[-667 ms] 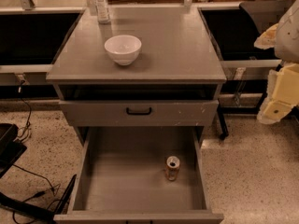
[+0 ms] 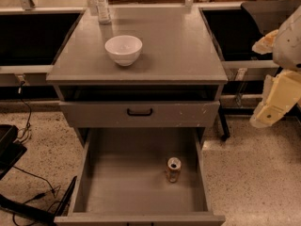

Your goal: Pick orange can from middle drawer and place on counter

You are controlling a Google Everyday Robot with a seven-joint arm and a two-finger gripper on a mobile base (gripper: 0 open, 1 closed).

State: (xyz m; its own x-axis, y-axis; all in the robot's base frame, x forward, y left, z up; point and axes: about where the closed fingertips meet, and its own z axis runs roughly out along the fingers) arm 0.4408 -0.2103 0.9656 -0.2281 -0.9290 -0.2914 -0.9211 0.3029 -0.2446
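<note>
Grey table with a bowl and a bottle on top.

The table has a roughly square grey top with a slight sheen and a thick front edge. A white bowl stands upright on it, left of centre and nearer the front, casting a soft shadow on the surface. A clear plastic bottle stands upright at the back left corner, well apart from the bowl; the picture's upper edge cuts off its cap. The cream-coloured shape beyond the table's right side is probably the claw, clear of the top.
</note>
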